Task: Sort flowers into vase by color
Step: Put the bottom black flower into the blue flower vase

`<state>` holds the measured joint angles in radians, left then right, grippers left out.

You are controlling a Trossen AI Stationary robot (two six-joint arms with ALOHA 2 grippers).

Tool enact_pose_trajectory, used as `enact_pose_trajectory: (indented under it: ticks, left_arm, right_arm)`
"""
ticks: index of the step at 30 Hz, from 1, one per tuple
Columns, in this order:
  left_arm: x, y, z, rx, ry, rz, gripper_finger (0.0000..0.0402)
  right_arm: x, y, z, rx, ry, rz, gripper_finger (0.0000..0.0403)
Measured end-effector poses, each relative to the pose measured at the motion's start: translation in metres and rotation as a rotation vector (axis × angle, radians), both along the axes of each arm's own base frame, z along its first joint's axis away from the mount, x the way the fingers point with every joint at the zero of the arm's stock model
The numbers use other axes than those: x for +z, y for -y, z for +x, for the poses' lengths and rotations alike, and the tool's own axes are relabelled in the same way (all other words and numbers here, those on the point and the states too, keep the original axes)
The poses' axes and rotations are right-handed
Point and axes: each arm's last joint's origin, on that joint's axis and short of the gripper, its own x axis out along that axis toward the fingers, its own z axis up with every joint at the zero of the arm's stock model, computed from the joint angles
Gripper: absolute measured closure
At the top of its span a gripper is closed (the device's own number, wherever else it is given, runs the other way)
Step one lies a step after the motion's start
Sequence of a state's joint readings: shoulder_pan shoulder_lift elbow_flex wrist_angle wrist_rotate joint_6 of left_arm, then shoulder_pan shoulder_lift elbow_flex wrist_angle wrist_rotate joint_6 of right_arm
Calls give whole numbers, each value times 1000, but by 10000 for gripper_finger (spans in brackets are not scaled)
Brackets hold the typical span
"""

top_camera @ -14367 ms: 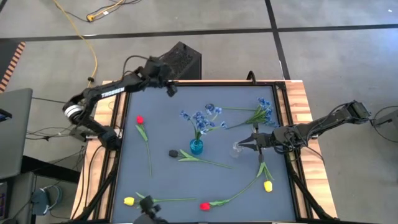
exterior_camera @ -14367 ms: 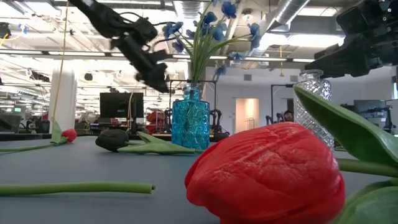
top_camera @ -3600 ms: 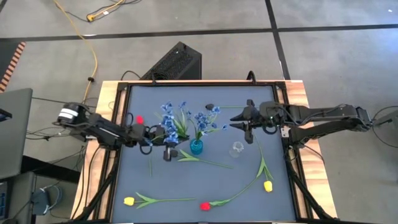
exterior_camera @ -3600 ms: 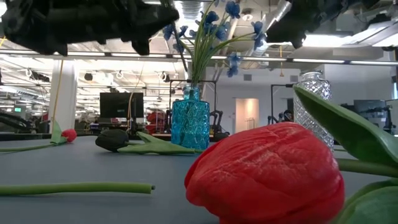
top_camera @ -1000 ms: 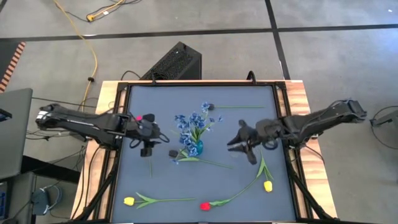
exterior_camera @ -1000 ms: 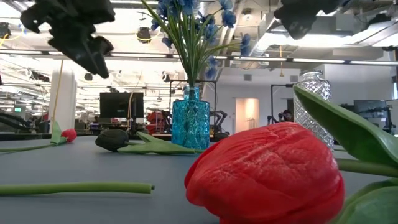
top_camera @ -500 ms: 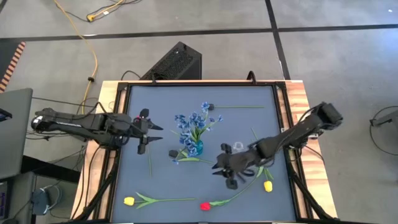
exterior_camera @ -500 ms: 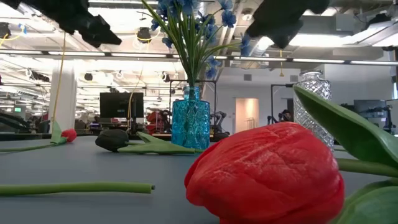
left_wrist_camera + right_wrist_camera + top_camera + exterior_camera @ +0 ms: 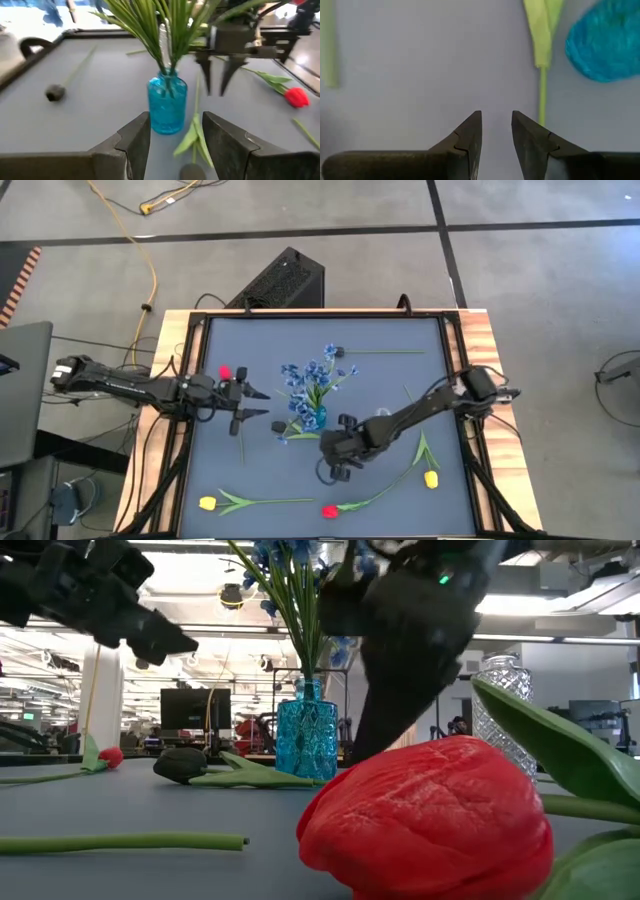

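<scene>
The blue vase [image 9: 315,418] stands mid-table and holds the blue flowers [image 9: 308,375]. My left gripper [image 9: 262,403] is open, level, just left of the vase [image 9: 167,107], pointing at it. My right gripper [image 9: 334,471] is open and points down at bare table near of the vase [image 9: 600,45], beside a green stem [image 9: 541,102]. A red tulip [image 9: 226,371] lies at the left. A dark bud [image 9: 338,351] lies at the far side. Yellow tulips [image 9: 207,503] [image 9: 431,478] and a red tulip [image 9: 328,511] lie along the near edge. Another dark bud [image 9: 182,765] lies left of the vase.
The clear glass vase [image 9: 503,715] stands right of the blue one; in the high view my right arm [image 9: 420,412] crosses over it. Long stems and leaves [image 9: 330,440] lie around the blue vase. A raised frame [image 9: 320,312] edges the table. A black box [image 9: 285,280] sits beyond the far edge.
My right gripper has swept from right of the vases toward the near-left and down, ending close over the table near of the blue vase, fingers pointing down. My left gripper has turned from pointing down to level, pointing at the blue vase, and moved a long way toward the near edge.
</scene>
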<state>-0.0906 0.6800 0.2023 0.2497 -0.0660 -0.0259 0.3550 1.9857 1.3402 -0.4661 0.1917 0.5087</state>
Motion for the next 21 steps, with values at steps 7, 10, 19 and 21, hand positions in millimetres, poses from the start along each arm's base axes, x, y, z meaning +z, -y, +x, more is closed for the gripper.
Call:
enact_pose_trajectory:
  ticks: [7, 10, 19, 21]
  left_arm:
    - [-4, 1, -1, -16, -8, -18, 233]
    - [-4, 1, -1, -20, -7, -7, 233]
    - [-4, 1, -1, -29, -8, -8, 233]
    - [-4, 1, -1, -34, -9, -14, 233]
  right_arm:
    - [-9, 4, 9, -54, -23, -79, 271]
    - [-6, 4, 6, -58, -29, -107, 271]
    - [-9, 8, 0, -46, -56, -102, 271]
    - [-15, 11, -2, -62, -65, -94, 271]
